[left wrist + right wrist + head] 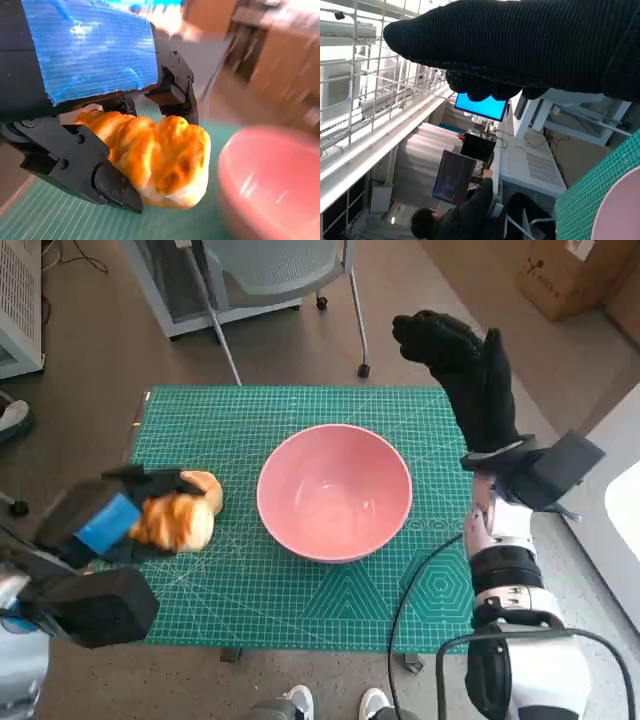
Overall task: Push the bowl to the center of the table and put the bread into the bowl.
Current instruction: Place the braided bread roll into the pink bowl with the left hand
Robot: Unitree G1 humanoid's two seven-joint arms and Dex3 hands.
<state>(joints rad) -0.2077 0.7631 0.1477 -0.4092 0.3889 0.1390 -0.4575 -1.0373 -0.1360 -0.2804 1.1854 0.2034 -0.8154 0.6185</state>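
Both hands differ: left hand (110, 520) grips bread (178, 520) beside bowl (334, 490); right hand (465, 365) seemingly open past table edge (300, 390).

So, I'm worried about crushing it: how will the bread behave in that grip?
The bread looks puffy and soft, so it likely dents under the left hand. It probably weighs little. Its glazed crust may be slightly slippery against the black fingers.

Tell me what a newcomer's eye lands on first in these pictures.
The pink bowl stands out first, empty, near the middle of the green mat. Next is the golden bread, gripped in the left hand just left of the bowl, not yet in it. The right hand, in its black glove, is raised past the mat's far right corner and holds nothing.
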